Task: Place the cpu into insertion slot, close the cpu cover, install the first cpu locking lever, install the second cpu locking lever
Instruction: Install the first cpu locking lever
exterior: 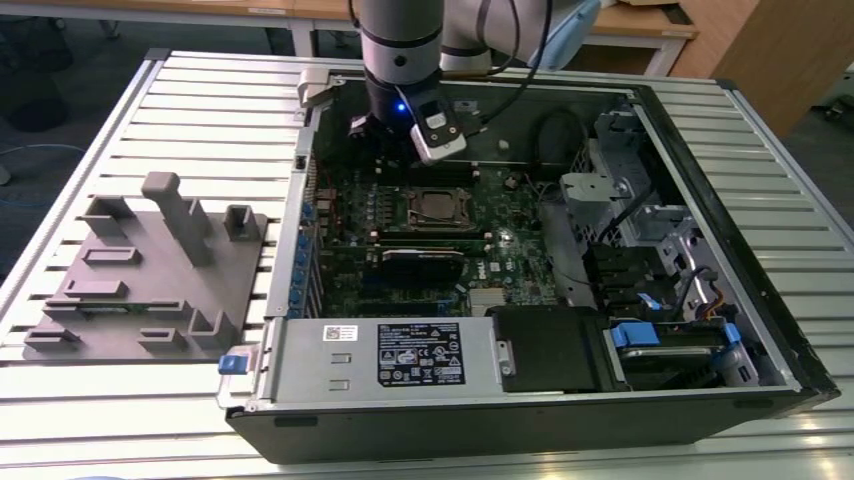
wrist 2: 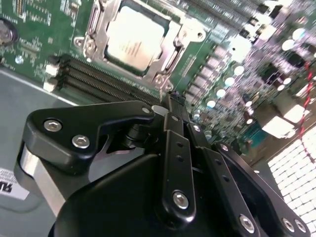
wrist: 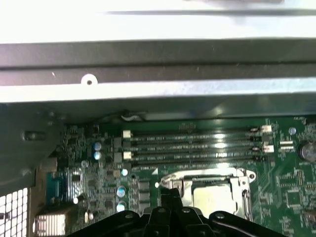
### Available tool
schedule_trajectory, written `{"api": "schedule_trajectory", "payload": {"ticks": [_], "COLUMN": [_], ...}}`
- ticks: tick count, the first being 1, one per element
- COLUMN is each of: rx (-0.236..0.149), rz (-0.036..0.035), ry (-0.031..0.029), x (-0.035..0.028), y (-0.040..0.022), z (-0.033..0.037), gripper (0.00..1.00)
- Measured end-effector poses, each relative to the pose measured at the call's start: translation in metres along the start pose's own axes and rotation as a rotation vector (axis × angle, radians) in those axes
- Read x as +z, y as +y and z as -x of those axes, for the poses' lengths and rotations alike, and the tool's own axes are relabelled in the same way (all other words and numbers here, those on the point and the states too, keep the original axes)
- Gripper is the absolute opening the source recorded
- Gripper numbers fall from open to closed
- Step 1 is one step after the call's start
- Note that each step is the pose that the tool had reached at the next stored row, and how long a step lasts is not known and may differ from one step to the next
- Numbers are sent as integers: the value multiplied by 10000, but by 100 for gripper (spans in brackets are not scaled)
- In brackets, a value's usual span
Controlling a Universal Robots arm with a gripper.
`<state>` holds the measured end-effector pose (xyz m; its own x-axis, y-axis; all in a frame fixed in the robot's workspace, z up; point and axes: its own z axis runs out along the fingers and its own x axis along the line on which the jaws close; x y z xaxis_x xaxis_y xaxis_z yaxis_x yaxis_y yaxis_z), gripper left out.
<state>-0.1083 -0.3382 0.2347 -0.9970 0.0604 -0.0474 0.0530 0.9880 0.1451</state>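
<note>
The cpu [wrist 2: 134, 39] sat in the insertion slot [wrist 2: 168, 47], the cpu cover [wrist 2: 95, 30] lying down around its edges. The gripper [wrist 2: 174, 101] hung just beside it, over the memory slots [wrist 2: 108, 81], jaws pinched together and empty, apparently forming one narrow pressing tip.

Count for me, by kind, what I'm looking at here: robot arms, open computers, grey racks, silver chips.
arm: 1
computer: 1
grey rack: 1
cpu: 1
Total: 4
</note>
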Motion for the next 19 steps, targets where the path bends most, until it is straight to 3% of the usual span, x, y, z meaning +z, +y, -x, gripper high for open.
{"api": "schedule_trajectory", "payload": {"ticks": [3, 5, 19], "rx": [13, 18, 11], "rz": [236, 311, 394], "ry": [14, 17, -43], "x": [-1, -2, -14], "y": [-7, -13, -59], "z": [0, -1, -120], "gripper": [10, 10, 10]}}
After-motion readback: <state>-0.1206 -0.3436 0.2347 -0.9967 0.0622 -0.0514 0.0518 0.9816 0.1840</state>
